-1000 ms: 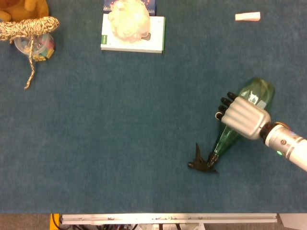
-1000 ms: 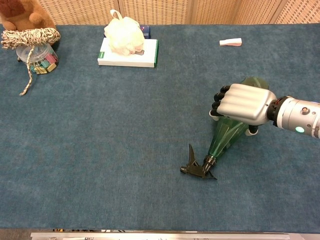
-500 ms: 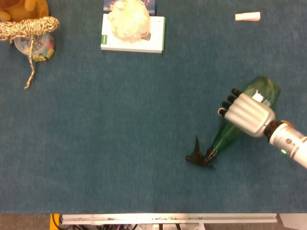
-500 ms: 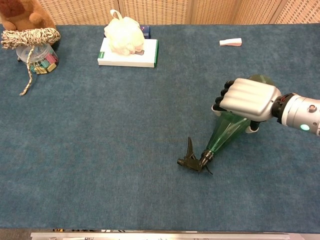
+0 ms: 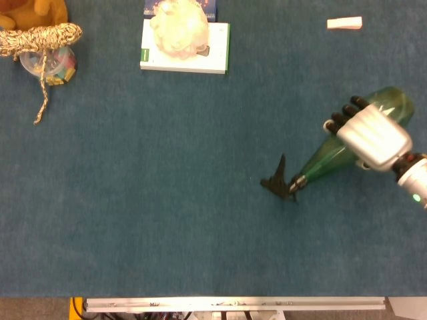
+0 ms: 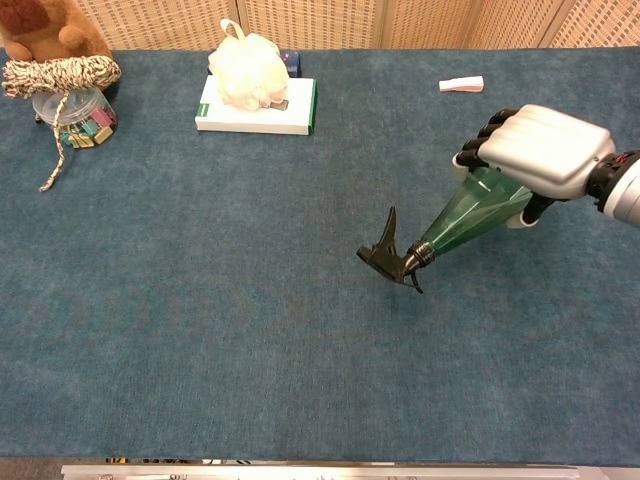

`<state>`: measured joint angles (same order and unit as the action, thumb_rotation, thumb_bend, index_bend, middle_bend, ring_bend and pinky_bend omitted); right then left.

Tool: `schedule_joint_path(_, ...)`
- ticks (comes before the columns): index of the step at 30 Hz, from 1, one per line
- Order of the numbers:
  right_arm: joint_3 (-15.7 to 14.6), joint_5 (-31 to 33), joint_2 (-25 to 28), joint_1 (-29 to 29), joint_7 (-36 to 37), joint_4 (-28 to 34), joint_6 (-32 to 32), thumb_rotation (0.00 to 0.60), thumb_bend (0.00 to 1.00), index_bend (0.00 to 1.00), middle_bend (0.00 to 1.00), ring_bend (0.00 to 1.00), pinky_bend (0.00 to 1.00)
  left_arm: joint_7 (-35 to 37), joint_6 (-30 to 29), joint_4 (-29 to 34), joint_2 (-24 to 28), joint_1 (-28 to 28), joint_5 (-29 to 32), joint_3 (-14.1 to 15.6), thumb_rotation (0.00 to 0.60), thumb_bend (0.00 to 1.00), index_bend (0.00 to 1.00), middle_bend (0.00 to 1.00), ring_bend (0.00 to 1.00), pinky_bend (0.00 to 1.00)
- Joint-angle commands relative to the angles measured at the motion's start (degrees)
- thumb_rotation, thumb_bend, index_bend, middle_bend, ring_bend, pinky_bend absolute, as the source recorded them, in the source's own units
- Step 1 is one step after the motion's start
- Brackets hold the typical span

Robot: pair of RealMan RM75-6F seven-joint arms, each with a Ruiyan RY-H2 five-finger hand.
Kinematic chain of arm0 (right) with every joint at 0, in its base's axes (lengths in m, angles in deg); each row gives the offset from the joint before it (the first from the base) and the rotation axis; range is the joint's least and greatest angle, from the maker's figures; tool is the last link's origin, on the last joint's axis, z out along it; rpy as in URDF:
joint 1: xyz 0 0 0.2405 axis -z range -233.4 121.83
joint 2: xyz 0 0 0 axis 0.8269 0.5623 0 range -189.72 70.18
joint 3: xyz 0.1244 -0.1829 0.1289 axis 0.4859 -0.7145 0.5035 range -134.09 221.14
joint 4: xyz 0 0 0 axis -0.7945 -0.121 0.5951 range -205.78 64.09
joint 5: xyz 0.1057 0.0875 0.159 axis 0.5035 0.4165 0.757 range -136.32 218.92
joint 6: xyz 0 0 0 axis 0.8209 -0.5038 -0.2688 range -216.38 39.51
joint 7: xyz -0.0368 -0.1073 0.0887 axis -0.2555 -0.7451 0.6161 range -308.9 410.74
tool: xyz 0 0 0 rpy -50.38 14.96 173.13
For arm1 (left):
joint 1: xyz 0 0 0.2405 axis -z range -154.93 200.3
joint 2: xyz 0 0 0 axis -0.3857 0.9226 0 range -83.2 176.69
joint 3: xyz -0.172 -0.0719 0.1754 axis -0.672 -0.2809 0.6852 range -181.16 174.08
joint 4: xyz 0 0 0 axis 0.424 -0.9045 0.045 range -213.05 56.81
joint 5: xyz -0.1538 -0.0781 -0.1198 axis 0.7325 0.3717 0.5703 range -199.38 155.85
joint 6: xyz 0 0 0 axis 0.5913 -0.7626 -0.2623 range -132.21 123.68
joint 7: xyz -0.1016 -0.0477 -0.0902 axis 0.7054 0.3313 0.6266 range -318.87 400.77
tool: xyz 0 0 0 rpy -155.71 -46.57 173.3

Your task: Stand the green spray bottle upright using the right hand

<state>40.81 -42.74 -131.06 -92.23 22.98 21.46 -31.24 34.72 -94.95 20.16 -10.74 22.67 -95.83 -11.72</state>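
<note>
So the right hand (image 6: 540, 150) is grasping the one green spray bottle (image 6: 470, 217) by its fat end, over the right side of the blue table (image 6: 200, 300). It's tilted, black trigger head (image 6: 388, 255) pointing left. Far left: one book (image 6: 255, 118), one pouf (image 6: 248, 68), one jar (image 6: 75, 115).

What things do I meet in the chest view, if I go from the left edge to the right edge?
Jar with rope → white box with sponge → spray bottle's black trigger → small white object → right hand gripping the green spray bottle.
</note>
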Motion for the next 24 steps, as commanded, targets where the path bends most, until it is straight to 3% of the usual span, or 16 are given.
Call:
schedule_joint_path(1,1.6,-0.3,-1.4,2.1,5.7,-3.0,3.3,0.6,0.01,0.47,0.46,0.34,0.25,-0.2,0.2,0.0,0.0,0.1,0.0,0.1,0.6,0.05,0.44,0.32,0.19,0.38)
schedule_joint_path(6,3.7,-1.6,-4.2,4.0,16.9,-7.1,8.2,0.6,0.01,0.47,0.46,0.34,0.27,-0.6,0.7,0.1,-0.1,0.3,0.2,0.2,0.6,0.05,0.44,0.32,0.19,0.38)
schedule_joint_path(13,5.6,-4.1,-7.3,5.9,39.5,-11.3,13.8,0.6,0.01,0.47,0.47,0.34,0.27,-0.8,1.1,0.0,-0.1,0.4,0.4,0.2,0.6,0.05,0.44,0.32,0.19,0.38)
schedule_joint_path(24,5.8,-7.3,-12.8,8.5,71.5,-17.8,20.6,0.6,0.01,0.47,0.47,0.34,0.28,-1.2,1.8,-0.1,-0.2,0.7,0.4,0.4,0.6,0.05,0.44,0.32,0.19,0.38)
